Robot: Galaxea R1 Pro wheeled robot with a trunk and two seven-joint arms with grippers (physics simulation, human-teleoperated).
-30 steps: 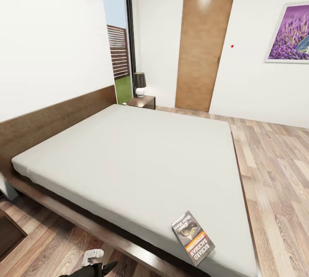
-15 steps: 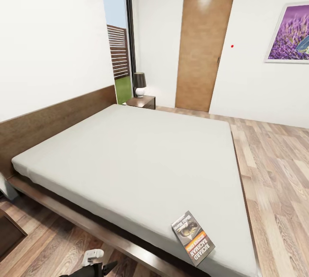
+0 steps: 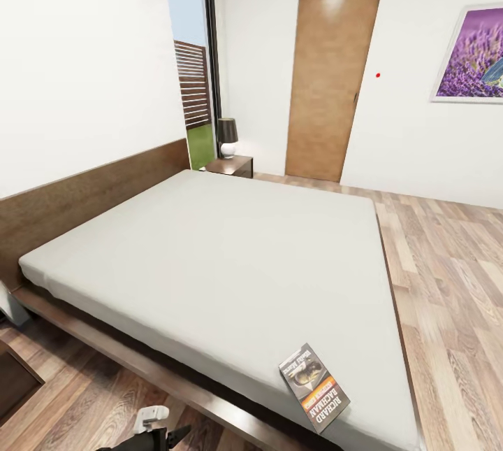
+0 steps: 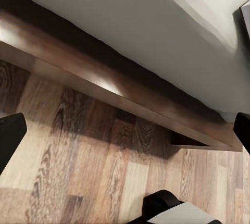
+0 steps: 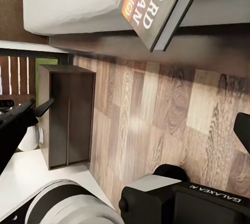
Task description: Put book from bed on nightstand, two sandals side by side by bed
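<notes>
The book (image 3: 315,387) lies flat on the white mattress of the bed (image 3: 209,255), close to its near corner and overhanging the edge a little in the right wrist view. A nightstand (image 3: 230,166) carrying a lamp (image 3: 227,136) stands beyond the bed's far side, by the window (image 3: 190,59). Both end effectors hang spread above the plank floor (image 3: 454,276), holding nothing.
</notes>
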